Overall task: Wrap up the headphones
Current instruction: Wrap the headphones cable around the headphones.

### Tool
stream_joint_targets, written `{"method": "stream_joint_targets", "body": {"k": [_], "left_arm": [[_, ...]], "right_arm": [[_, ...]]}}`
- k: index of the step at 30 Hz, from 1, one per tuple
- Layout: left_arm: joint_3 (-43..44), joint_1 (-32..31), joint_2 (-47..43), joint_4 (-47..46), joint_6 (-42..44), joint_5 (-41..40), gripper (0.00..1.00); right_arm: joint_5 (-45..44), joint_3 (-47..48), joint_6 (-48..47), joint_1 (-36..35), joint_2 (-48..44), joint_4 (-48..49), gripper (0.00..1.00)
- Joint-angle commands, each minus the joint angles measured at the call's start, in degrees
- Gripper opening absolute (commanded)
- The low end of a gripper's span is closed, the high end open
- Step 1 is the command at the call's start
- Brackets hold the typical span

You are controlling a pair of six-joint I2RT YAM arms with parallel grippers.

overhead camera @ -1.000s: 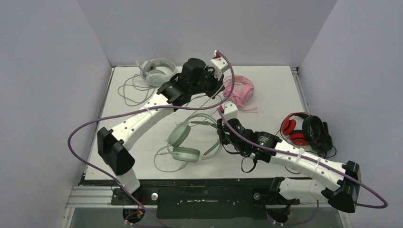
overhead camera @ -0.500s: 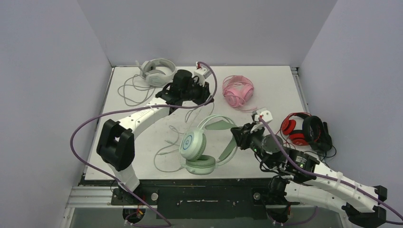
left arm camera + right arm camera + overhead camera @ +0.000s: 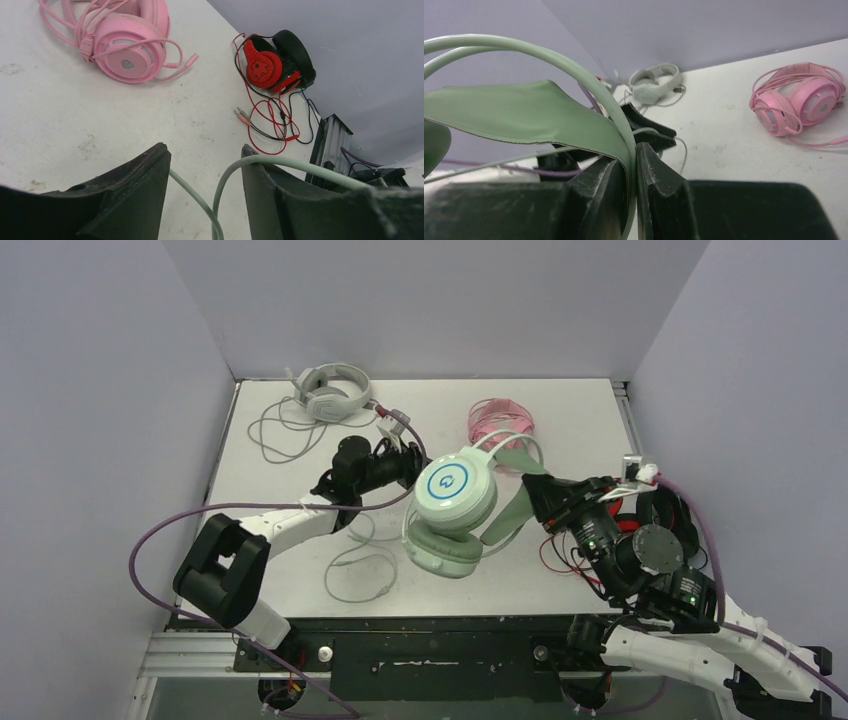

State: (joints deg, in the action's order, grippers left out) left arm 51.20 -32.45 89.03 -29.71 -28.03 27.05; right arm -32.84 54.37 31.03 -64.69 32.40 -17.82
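Headsets are scattered over the white counter (image 3: 580,420), and the mint green headset (image 3: 455,492) is the one up in the air, hanging over the middle of it. It lies roughly crosswise: both cups are at the left end, toward the left arm, and the headband arcs away to the right into the right tool (image 3: 541,498). The upper cup turns its outer face up at the overhead camera, a pale disc with a blue ring and a small emblem in the centre. The second cup sits just below it, nearer the front edge, showing its thick padded cushion. The band is two thin mint hoops with a broad, soft green strap (image 3: 524,115) slung under them.

Seen from the right wrist, the right tool (image 3: 633,150) is clenched on one thin hoop, fingers pressed against either side of it.

The left tool (image 3: 405,462) sits just left of the upper cup. From its wrist view the left tool (image 3: 202,149) is released, its dark fingers standing well apart. The mint cable (image 3: 280,161) curves through the gap between them, one stretch passing just over a fingertip. More of that cable lies in loose loops on the counter below the cups.

The pink headset (image 3: 500,420) rests behind the raised one, its cable wound about it. The pale grey-white headset (image 3: 330,390) sits at the far left corner, its cable trailing forward. A red and black headset (image 3: 272,62) lies at the right side.
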Motion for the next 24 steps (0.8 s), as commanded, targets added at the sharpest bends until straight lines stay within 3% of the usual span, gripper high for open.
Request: {"method": "stream_joint_targets", "body": {"k": [1,8,12,16,24], "left_arm": [[-4.0,-2.5,-1.7,-19.1,-4.3,0.9,0.52],[-8.2,-5.9,0.0,-27.3,-3.9,0.7,0.51],[-11.0,-7.0,0.6,-30.1,-4.5,0.4,0.51],[-13.7,-8.0,0.7,-31.9,-4.5,-0.2,0.51],[-15.5,-11.7,-0.4,-31.6,-4.5,-0.3,0.25]], "right_arm": [[-6.5,5.8,9.6,-0.5,-0.1,10.4,0.0],[-16.4,9.3,17.1,-0.6,3.8,11.8,0.0],[-19.7,9.7,15.5,-0.6,4.3,16.8,0.0],[-22.4,13.2,15.2,-0.5,6.3,15.6,0.0],[-35.9,9.8,16.7,-0.5,7.6,23.0,0.0]]}}
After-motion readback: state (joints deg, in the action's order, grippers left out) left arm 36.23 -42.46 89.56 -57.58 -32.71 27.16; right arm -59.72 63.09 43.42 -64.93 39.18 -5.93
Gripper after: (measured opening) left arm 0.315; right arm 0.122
